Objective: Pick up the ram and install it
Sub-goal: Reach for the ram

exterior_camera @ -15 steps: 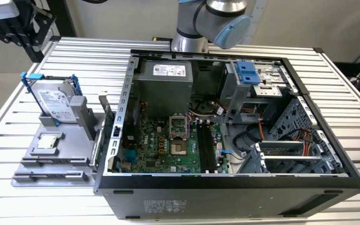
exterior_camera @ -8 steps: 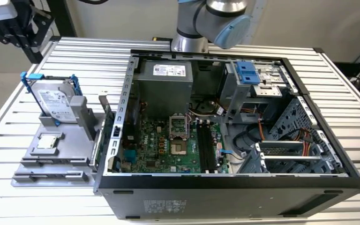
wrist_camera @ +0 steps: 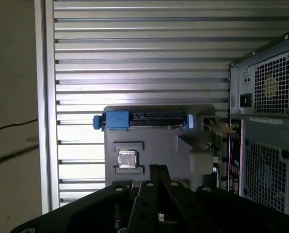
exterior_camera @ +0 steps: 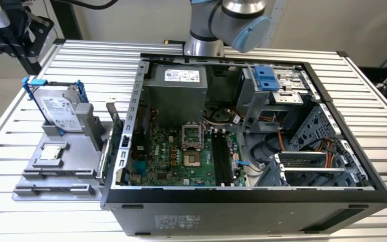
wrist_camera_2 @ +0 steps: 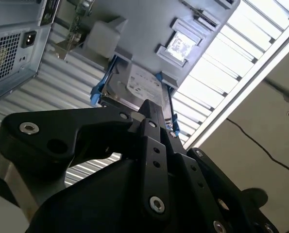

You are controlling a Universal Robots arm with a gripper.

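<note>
The ram is out of view. My gripper (exterior_camera: 26, 60) hangs above the far corner of the table at the exterior view's left, behind the grey parts holder (exterior_camera: 79, 151). In both wrist views its black fingers (wrist_camera: 157, 169) (wrist_camera_2: 151, 106) are pressed together with nothing seen between them. They point down toward the holder (wrist_camera: 159, 141) from well above it. The open computer case (exterior_camera: 247, 194) lies at the centre with its motherboard (exterior_camera: 173, 161) exposed. On the board, the long dark memory slots (exterior_camera: 221, 156) run beside the processor socket (exterior_camera: 192, 136). I cannot tell what sits in them.
A silver hard drive (exterior_camera: 59, 108) in a blue frame stands at the holder's back end (wrist_camera: 149, 118). A small square processor chip (exterior_camera: 51, 153) (wrist_camera: 127, 159) lies in front of it. A bracketed card (exterior_camera: 111, 118) stands between holder and case. The slatted table (exterior_camera: 18, 222) ends near the holder.
</note>
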